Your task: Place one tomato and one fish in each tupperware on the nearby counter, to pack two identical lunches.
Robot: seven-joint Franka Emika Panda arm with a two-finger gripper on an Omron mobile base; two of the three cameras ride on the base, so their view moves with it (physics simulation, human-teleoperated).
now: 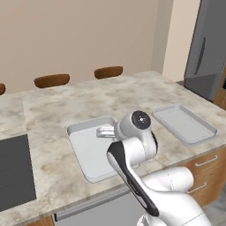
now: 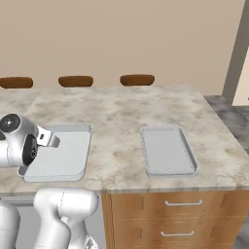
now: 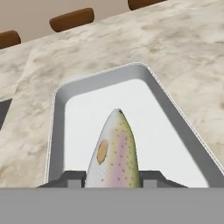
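Marbled stone tabletop stretches out, brown chair backs lined up behind it, and two grey tupperware trays on top, well apart. Base views hide the grasp behind the white wrist. From the hand camera, the fish's tail end is cut off below; the gripper has its fingers closed against the speckled fish's sides. Its long axis points forward over the near tupperware, nose toward the far rim. The other tupperware sits bare.
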